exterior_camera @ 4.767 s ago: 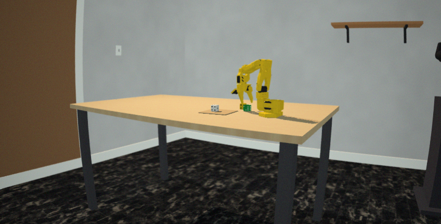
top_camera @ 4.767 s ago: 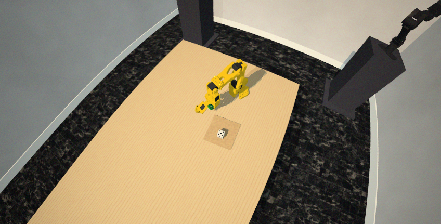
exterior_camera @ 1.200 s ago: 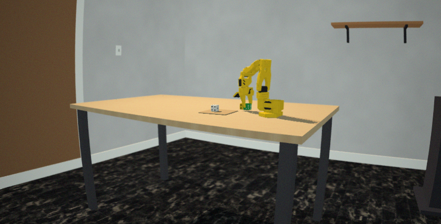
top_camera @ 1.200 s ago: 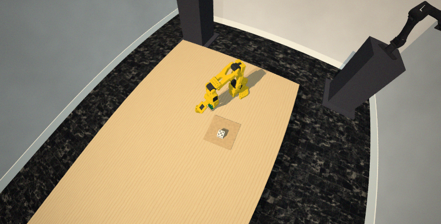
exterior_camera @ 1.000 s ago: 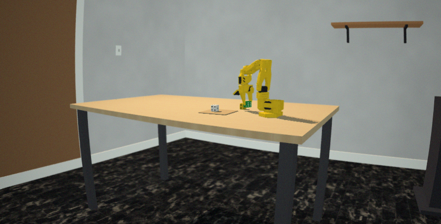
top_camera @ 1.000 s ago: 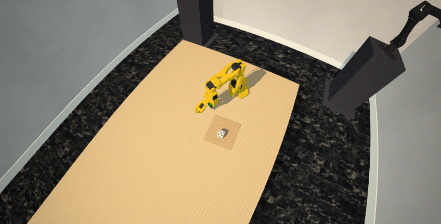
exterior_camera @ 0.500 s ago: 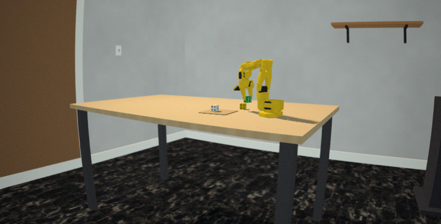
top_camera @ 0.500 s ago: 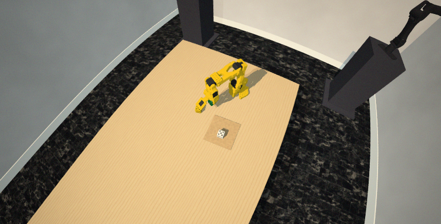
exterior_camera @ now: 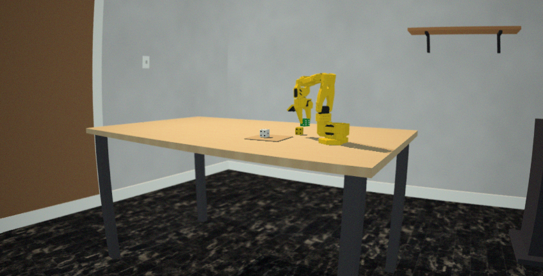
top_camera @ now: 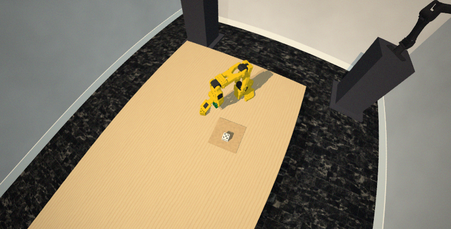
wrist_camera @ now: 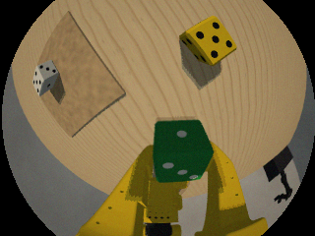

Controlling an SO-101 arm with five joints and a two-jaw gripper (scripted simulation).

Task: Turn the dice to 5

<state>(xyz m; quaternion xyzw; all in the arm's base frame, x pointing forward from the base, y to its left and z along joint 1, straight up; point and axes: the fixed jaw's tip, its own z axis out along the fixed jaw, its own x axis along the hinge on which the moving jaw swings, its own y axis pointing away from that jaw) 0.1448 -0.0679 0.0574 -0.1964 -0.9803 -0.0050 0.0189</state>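
My gripper (top_camera: 215,104) (exterior_camera: 304,120) (wrist_camera: 182,153) is shut on the green die (exterior_camera: 305,122) (wrist_camera: 181,147) and holds it above the table. The number on the green die's upper side cannot be told. The white die (top_camera: 225,136) (exterior_camera: 264,132) (wrist_camera: 45,78) lies flat on the mat (top_camera: 218,126) (exterior_camera: 280,138) (wrist_camera: 84,49), with 5 on top. The yellow die (exterior_camera: 299,130) (wrist_camera: 214,40) stands on the table off the mat, with 5 on top; the arm hides it in the top view. The mat lies flat on the table.
The table (top_camera: 142,151) (exterior_camera: 171,136) carries the yellow arm (top_camera: 232,75) (exterior_camera: 326,94), whose base stands beyond the mat in the top view. Two dark pedestals (top_camera: 202,15) (top_camera: 373,78) stand off the table's far end and right side.
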